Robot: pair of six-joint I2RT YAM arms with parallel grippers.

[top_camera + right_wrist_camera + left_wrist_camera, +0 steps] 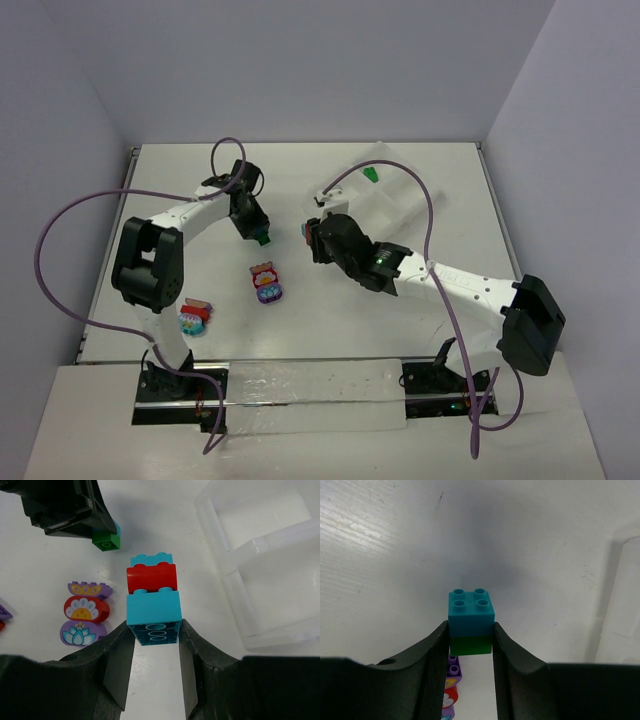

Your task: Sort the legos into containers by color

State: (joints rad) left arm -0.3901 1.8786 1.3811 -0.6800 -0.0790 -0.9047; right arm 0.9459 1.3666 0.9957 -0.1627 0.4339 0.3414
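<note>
The left gripper (470, 639) hangs mid-desk, toward the far edge, its fingers pressed on the teal half of a teal-green pair (471, 615). The green half sticks out free. That probably leaves it open for the other arm to pull off, since the two colours belong in different compartments.

Just to its right, the right gripper (154, 630) pinches the bottom teal brick of a teal-red stack (151, 587), which must also be split before sorting. Both loads are off the desk, between the loose bricks and the tray (260, 545) in the far right corner.

One green brick (371, 174) lies in the tray's far compartment. A purple and red clump (85, 611) waits mid-desk, and a second clump (193, 317) lies nearer the left edge.

The tray is clear and almost vanishes against the desk from above. The right wrist view cuts it off, but its other compartments look empty. The second clump's colours are red, purple and teal.
</note>
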